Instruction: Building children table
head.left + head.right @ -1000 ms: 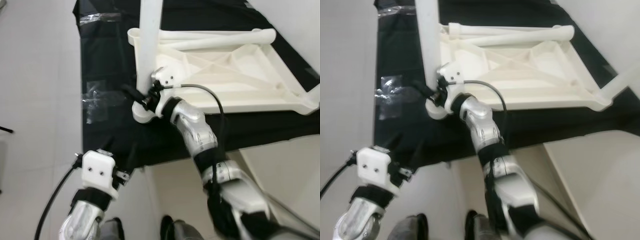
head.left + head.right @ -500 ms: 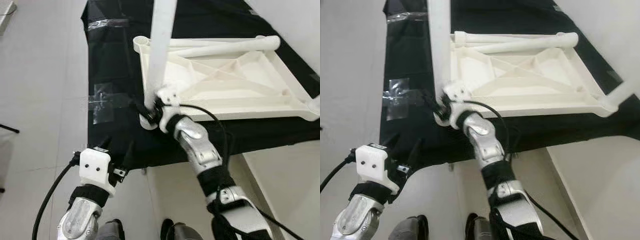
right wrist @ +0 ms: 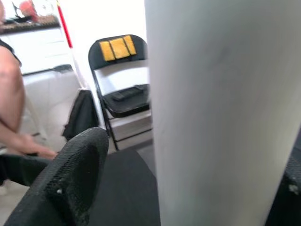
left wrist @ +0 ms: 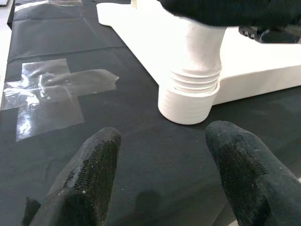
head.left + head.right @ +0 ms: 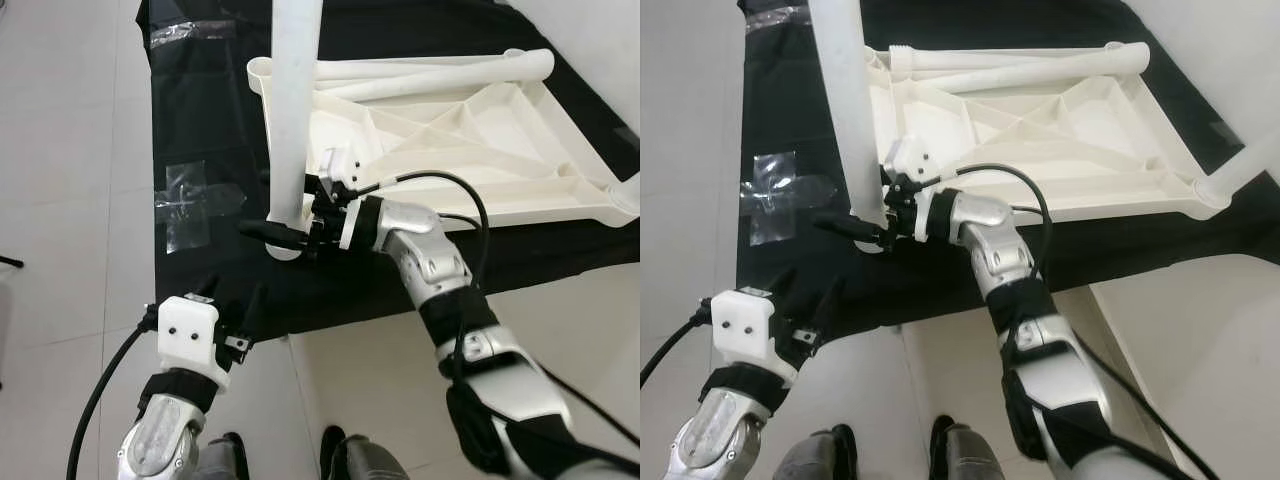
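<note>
The white table top point(image 5: 480, 150) lies upside down on a black mat point(image 5: 210, 110). One white leg point(image 5: 290, 100) stands upright in the near-left corner socket point(image 4: 188, 101). My right gripper point(image 5: 268, 222) reaches around the leg's base from the right. Its fingers point(image 3: 70, 179) stand either side of the leg point(image 3: 221, 108), and a gap shows beside one finger. The far finger is mostly hidden. My left gripper point(image 5: 232, 295) hovers open over the mat's front edge, a short way in front of the socket, with nothing between its fingers point(image 4: 89, 174).
Two loose white legs point(image 5: 440, 70) lie along the far side of the table top. Another leg point(image 5: 630, 190) stands at the right corner. Clear tape patches point(image 5: 195, 205) stick to the mat. Pale floor tiles surround it. A black folding chair point(image 3: 117, 75) and a person's arm point(image 3: 9, 108) are beyond.
My right wrist has turned about the leg's base, so one black finger now points left across the socket. The camera has shifted a little. My left gripper has stayed put.
</note>
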{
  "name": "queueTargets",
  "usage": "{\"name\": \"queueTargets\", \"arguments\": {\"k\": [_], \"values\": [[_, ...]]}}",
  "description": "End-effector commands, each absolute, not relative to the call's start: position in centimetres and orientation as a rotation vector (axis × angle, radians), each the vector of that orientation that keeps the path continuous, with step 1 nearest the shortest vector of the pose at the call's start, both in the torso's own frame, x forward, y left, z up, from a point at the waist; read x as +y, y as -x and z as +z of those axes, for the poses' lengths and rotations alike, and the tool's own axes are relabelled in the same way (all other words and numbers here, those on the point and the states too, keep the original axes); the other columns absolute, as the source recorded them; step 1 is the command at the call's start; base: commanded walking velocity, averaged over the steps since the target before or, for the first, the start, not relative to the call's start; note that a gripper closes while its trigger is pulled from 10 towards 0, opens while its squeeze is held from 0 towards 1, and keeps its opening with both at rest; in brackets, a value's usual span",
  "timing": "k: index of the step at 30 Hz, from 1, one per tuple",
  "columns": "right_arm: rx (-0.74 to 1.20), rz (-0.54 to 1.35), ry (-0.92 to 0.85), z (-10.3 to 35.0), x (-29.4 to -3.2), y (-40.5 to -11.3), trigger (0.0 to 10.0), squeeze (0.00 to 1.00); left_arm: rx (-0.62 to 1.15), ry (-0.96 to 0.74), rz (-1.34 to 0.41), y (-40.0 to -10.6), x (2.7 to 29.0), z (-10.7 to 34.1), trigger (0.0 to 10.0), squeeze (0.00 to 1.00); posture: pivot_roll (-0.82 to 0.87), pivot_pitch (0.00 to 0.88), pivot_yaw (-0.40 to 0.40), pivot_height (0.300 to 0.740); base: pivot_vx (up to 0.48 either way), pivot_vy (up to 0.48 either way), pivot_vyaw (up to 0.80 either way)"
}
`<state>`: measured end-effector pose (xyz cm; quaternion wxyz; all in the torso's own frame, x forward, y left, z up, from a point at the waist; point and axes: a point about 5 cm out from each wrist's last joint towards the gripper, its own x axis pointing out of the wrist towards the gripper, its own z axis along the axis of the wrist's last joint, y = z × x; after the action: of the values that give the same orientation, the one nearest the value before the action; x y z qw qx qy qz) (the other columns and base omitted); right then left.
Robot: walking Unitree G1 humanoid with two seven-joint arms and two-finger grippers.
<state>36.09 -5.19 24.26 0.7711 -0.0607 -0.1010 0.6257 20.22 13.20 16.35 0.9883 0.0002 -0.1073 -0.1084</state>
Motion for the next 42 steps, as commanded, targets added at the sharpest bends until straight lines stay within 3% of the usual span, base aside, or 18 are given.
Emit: {"name": "queueTargets", "arguments": {"k": [1, 2, 12, 17, 19, 20, 21, 23, 25, 27, 40, 41, 42], "values": [[-0.216, 1.405, 0.108, 24.0, -5.1, -35.9, 3.3, 0.0, -0.19, 0.005, -0.213, -20.1, 13.1, 15.8, 10.0, 0.0, 0.18, 0.255, -0.108, 0.74, 0.0, 0.0, 0.0], [-0.218, 1.42, 0.105, 24.2, -5.2, -35.9, 0.0, 0.0, -0.191, 0.004, -0.213, -20.1, 13.1, 15.8, 10.0, 0.0, 0.18, 0.254, -0.109, 0.74, 0.0, 0.0, 0.0], [-0.223, 1.436, 0.096, 24.4, -6.3, -36.2, 0.0, 0.0, -0.203, 0.015, -0.21, -20.3, 12.9, 16.2, 10.0, 0.0, 0.15, 0.26, -0.108, 0.74, 0.0, 0.0, 0.0], [-0.221, 1.342, 0.078, 23.3, -7.3, -36.3, 0.0, 0.0, -0.205, 0.023, -0.22, -20.5, 12.6, 16.2, 10.0, 0.0, 0.14, 0.254, -0.106, 0.74, 0.0, 0.0, 0.0], [-0.194, 1.136, 0.035, 22.0, -7.8, -36.8, 0.0, 0.0, -0.204, 0.022, -0.22, -20.6, 12.7, 16.1, 10.0, 0.0, 0.12, 0.253, -0.098, 0.74, 0.0, 0.0, 0.0], [-0.194, 1.136, 0.035, 22.0, -7.8, -36.8, 0.0, 0.0, -0.204, 0.022, -0.22, -20.6, 12.7, 16.1, 10.0, 0.0, 0.12, 0.253, -0.098, 0.74, 0.0, 0.0, 0.0], [-0.158, 0.914, 0.039, 20.8, -8.2, -37.2, 0.0, 0.0, -0.203, 0.021, -0.224, -20.7, 12.8, 16.1, 10.0, 0.0, 0.11, 0.25, -0.091, 0.74, 0.0, 0.0, 0.0], [-0.158, 0.914, 0.039, 20.8, -8.2, -37.2, 0.0, 0.0, -0.203, 0.021, -0.224, -20.7, 12.8, 16.1, 10.0, 0.0, 0.11, 0.25, -0.091, 0.74, 0.0, 0.0, 0.0], [-0.108, 0.646, 0.053, 18.6, -8.3, -36.3, 0.0, 0.0, -0.2, 0.02, -0.231, -20.7, 12.8, 16.1, 10.0, 0.0, 0.11, 0.254, -0.085, 0.74, 0.0, 0.0, 0.0], [-0.096, 0.588, 0.08, 17.8, -7.9, -35.3, 0.0, 0.0, -0.198, 0.02, -0.235, -20.7, 12.8, 16.0, 10.0, 0.0, 0.1, 0.248, -0.074, 0.74, 0.0, 0.0, 0.0], [-0.105, 0.573, 0.116, 18.8, -7.5, -35.6, 0.0, 0.0, -0.194, 0.023, -0.232, -20.8, 12.9, 15.9, 10.0, 0.0, 0.1, 0.23, -0.089, 0.74, 0.0, 0.0, 0.0], [-0.121, 0.62, 0.118, 19.2, -7.0, -35.1, 10.0, 0.0, -0.194, 0.023, -0.232, -20.8, 12.9, 15.8, 10.0, 0.0, 0.11, 0.229, -0.086, 0.74, 0.0, 0.0, 0.0], [-0.126, 0.698, 0.123, 19.5, -6.4, -34.8, 10.0, 0.32, -0.195, 0.024, -0.234, -20.9, 12.8, 15.9, 10.0, 0.0, 0.11, 0.231, -0.084, 0.74, 0.0, 0.0, 0.0]]}}
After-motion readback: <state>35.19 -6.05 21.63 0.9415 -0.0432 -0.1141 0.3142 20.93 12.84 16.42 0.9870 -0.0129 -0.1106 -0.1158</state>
